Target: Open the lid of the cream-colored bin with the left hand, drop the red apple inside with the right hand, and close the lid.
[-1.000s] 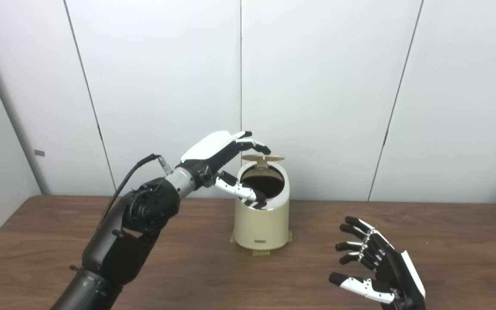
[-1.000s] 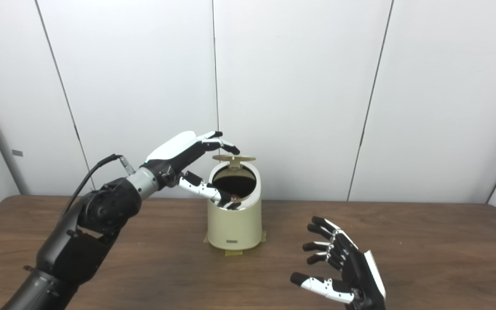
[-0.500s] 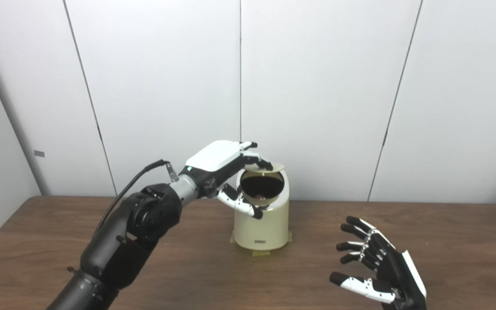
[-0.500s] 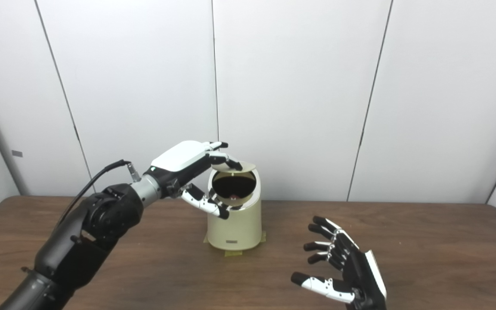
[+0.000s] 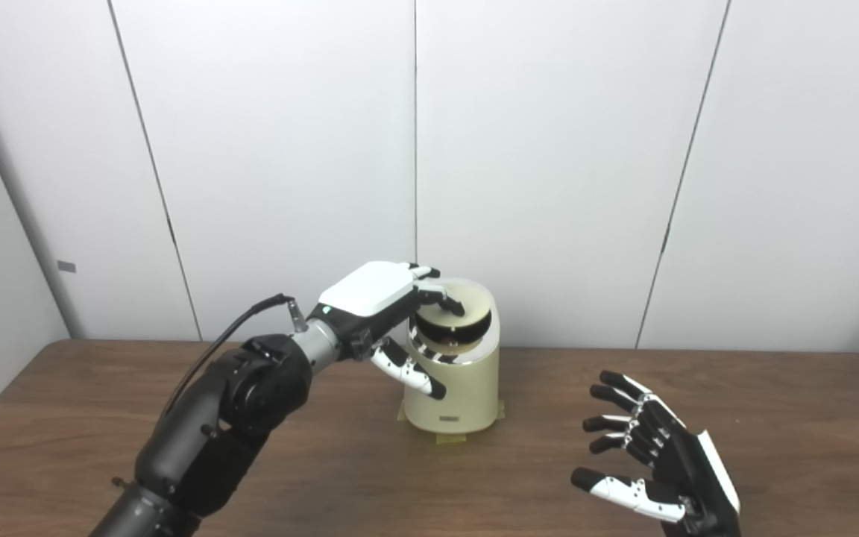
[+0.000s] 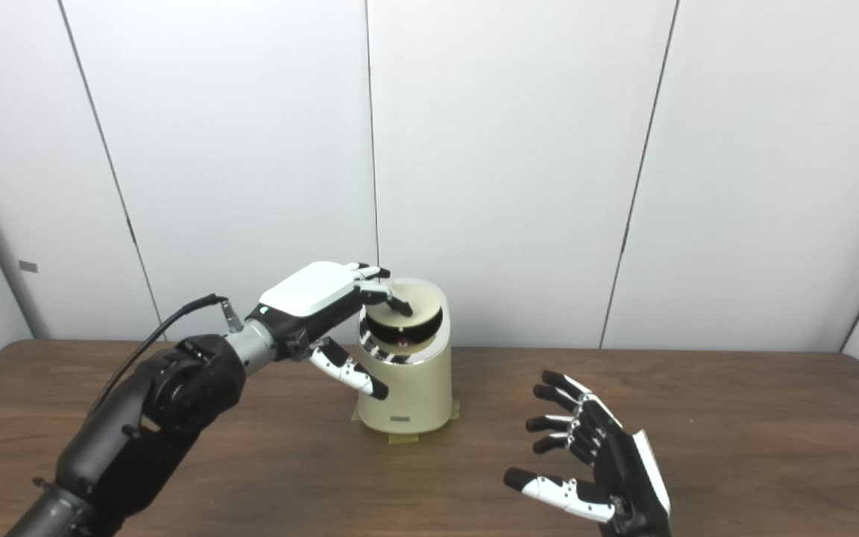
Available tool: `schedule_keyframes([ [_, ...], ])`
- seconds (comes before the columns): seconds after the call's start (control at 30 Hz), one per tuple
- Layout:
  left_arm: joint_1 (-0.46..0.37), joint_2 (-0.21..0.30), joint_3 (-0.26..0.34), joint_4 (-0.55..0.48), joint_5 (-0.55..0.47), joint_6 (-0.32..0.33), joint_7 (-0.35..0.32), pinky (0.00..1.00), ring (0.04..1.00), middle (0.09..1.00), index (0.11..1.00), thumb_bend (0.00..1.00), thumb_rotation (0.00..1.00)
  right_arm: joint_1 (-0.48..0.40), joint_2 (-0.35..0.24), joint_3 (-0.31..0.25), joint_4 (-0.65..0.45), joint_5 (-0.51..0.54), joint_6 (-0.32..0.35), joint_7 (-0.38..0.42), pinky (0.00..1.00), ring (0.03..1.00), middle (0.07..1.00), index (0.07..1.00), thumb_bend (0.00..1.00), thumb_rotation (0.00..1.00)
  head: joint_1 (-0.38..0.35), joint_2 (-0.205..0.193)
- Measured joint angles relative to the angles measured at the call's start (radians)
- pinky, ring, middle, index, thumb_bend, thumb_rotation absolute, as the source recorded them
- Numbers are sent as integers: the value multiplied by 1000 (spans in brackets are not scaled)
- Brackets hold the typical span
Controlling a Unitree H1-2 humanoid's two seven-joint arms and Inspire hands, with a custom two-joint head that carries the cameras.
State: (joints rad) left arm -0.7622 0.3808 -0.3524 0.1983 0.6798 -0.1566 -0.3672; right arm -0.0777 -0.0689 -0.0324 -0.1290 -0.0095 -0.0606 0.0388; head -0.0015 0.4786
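left hand [image 5: 377,298] fingers on lid [image 5: 467,300] | right hand [image 5: 661,462] spread, empty

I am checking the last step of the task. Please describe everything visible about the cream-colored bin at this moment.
The cream-colored bin is a glossy, plastic-looking upright cylinder with a slanted top and a shiny metal ring around its opening. It stands near the back middle of the wooden table, on yellowish tape tabs, with a small label low on its front. Its round lid is partly lowered, leaving a dark gap. The left hand presses fingertips on the lid, its thumb beside the wall. The contents cannot be seen.
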Motion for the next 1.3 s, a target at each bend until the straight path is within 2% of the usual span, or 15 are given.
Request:
schedule_keyframes([
  [0.43, 29, 5, -7, -17, 24, -19, 4, 1000, 947, 794, 795, 924, 366, 0, 0, 5, -4, -6, 18, 0, 504, 624, 777, 790, 797, 205, -8, 8],
  [0.53, 36, 3, -14, -5, 24, -29, 11, 1000, 951, 816, 821, 926, 353, 0, 0, 7, -8, -11, 19, 0, 505, 629, 780, 792, 796, 196, -9, 11],
  [0.67, 46, 2, -32, 7, 37, -41, 18, 996, 996, 883, 886, 935, 387, 1, 1, 6, -17, -11, 20, -3, 510, 625, 778, 789, 798, 191, -11, 14],
  [0.8, 46, 4, -72, 9, 86, -45, 17, 999, 1000, 961, 948, 954, 402, 2, 8, 7, -27, -11, 23, -4, 527, 616, 780, 792, 788, 185, -12, 17],
  [0.9, 46, 4, -91, 10, 119, -45, 18, 1000, 1000, 980, 958, 960, 395, 2, 7, 6, -32, -13, 23, -4, 507, 616, 781, 796, 787, 195, -11, 20],
  [1.1, 46, 5, -104, 17, 145, -49, 22, 1000, 1000, 979, 958, 963, 406, 4, 7, 5, -33, -5, 31, -4, 514, 614, 779, 791, 792, 181, -6, 25],
  [1.3, 46, 5, -102, 10, 143, -47, 17, 1000, 1000, 923, 910, 972, 384, 4, 6, 6, -34, -14, 31, -4, 504, 618, 780, 790, 783, 186, -5, 25],
])
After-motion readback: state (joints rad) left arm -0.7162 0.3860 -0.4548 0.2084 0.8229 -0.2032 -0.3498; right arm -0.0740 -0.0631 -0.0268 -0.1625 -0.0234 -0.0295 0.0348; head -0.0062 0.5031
